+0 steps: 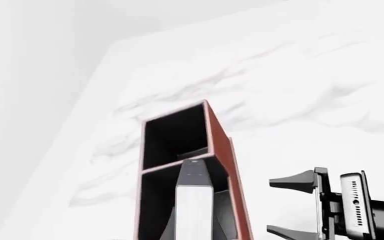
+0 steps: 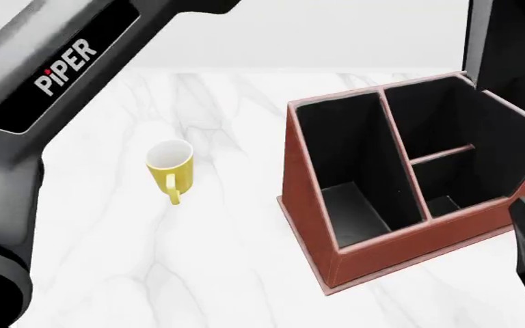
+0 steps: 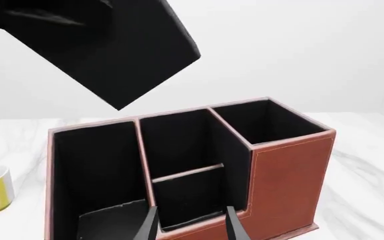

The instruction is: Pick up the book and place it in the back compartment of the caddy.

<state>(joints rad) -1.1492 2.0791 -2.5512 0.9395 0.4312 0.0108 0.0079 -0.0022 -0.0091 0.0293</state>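
Book: black-covered, held tilted in the air above the caddy, clear of its rims, as the right wrist view shows. In the left wrist view the white page edges of the book run straight ahead of the camera, with dark end effector parts pressed against both sides of it, so the left end effector is clamped on the book; its fingertips are not visible. In the front view the book appears as a dark slab at the upper right, over the caddy's far corner.

Caddy: reddish-brown box with black lining, standing on the white marbled worktop. It holds a long full-length cell on the left in the front view, and beside it cells split by a short cross divider. The back compartment lies beyond that divider and holds nothing.

Right end effector: fingers apart, gripping nothing, pointed at the near wall of the caddy. In the left wrist view the right end effector sits just beside the caddy.

Yellow mug: upright on the worktop, well apart from the caddy, handle toward the camera.
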